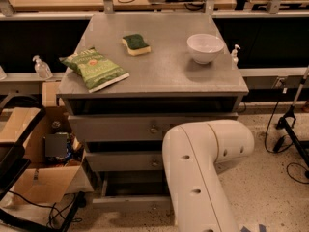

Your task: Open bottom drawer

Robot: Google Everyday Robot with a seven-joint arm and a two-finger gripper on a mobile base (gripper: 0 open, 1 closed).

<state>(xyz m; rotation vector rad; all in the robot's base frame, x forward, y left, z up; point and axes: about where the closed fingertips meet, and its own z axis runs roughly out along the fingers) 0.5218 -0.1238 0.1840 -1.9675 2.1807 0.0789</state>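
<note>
Camera view, end effector hidden behind arm point(203, 178)

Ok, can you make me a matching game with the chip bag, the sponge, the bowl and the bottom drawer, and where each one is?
Things:
1. chip bag
2. sponge
3. bowl
4. bottom drawer

Places:
A. right side of the cabinet top
B. lowest down, pulled out
C. front left of the top
D. back middle of the top

Pairs: 1-C, 2-D, 3-A, 4-B.

The gripper is out of view; only the white arm shows, in front of the drawers.
</note>
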